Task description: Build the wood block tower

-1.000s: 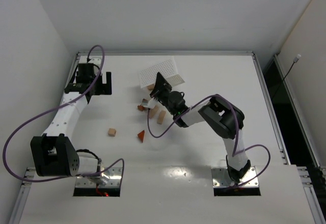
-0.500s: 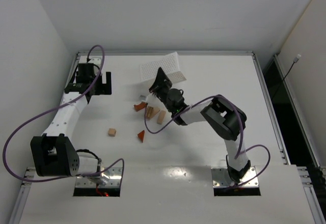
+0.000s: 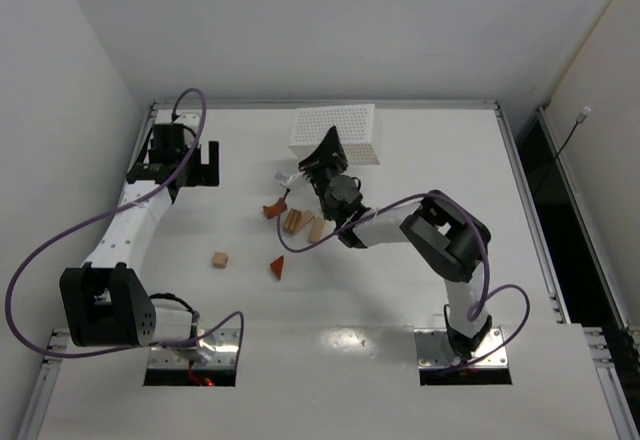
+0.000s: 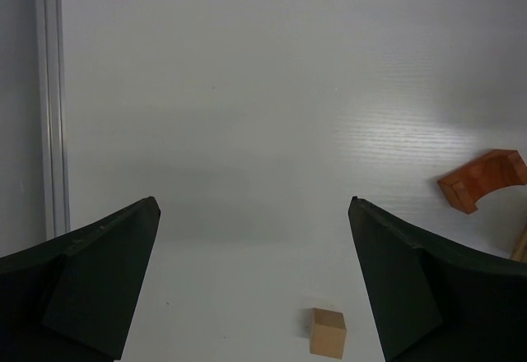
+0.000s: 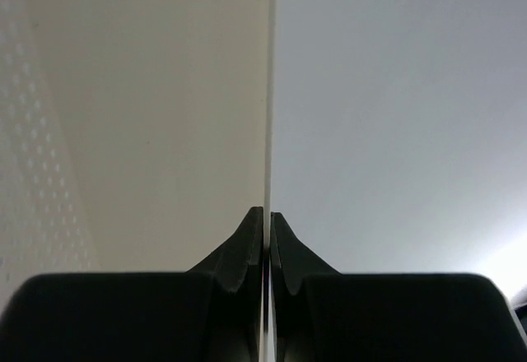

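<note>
The wood blocks lie loose on the table, none on top of another. A tan cube (image 3: pixel 219 259) and a reddish wedge (image 3: pixel 277 266) lie apart. A reddish arch (image 3: pixel 271 209) and three tan blocks (image 3: pixel 293 221) lie near the right arm. The left wrist view shows the cube (image 4: pixel 328 331) and the arch (image 4: pixel 483 179). My right gripper (image 3: pixel 325 160) is shut on the thin wall of the white bin (image 3: pixel 340 130), holding it raised. The wrist view shows the gripper (image 5: pixel 267 214) pinching the wall edge (image 5: pixel 268 90). My left gripper (image 3: pixel 205 164) is open and empty at the back left, also in its wrist view (image 4: pixel 253 206).
The table's metal rail (image 4: pixel 49 99) runs along the left edge beside the left gripper. The right arm's purple cable (image 3: pixel 300 250) hangs over the blocks near the middle. White walls stand behind and to both sides of the table.
The right gripper has swung the white bin up and toward the back right, turning it more level. The arch and tan blocks stayed where they were. The left arm has not moved.
</note>
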You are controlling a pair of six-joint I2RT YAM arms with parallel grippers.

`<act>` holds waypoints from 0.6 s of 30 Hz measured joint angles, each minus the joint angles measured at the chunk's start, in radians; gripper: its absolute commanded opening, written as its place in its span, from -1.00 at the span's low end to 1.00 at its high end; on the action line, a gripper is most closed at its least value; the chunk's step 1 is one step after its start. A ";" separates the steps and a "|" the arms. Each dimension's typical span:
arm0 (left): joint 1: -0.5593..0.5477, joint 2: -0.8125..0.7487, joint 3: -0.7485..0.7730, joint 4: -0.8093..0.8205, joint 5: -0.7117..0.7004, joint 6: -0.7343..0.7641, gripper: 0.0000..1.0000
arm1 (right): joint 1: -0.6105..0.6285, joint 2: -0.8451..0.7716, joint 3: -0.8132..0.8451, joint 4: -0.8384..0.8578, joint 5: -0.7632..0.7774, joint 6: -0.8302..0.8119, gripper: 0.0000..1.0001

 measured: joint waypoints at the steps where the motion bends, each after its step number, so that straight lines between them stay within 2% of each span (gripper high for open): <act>1: 0.000 0.000 0.002 0.000 0.004 0.002 1.00 | 0.000 -0.007 -0.005 -0.007 0.040 0.005 -1.00; 3: 0.000 0.000 0.009 -0.003 0.014 0.007 1.00 | -0.003 -0.036 -0.004 -0.039 0.148 0.069 -1.00; 4: 0.000 0.000 0.015 -0.004 0.018 0.010 1.00 | -0.009 -0.066 0.013 -0.113 0.212 0.131 -1.00; 6: 0.000 0.000 0.029 -0.003 0.031 0.016 1.00 | -0.030 -0.128 0.085 -0.330 0.305 0.319 -1.00; 8: 0.000 0.000 0.039 0.000 0.047 0.024 1.00 | -0.057 -0.188 0.219 -0.668 0.351 0.582 -1.00; 10: 0.000 0.000 0.045 0.001 0.068 0.032 1.00 | -0.082 -0.227 0.364 -1.069 0.322 0.879 -1.00; 13: 0.000 0.000 0.053 0.000 0.094 0.043 1.00 | -0.117 -0.267 0.547 -1.432 0.225 1.163 -1.00; 16: 0.000 0.000 0.069 0.002 0.120 0.049 1.00 | -0.163 -0.277 0.618 -1.718 0.058 1.388 -1.00; 18: 0.000 0.000 0.076 0.005 0.136 0.048 1.00 | -0.206 -0.273 0.612 -1.845 -0.053 1.490 -1.00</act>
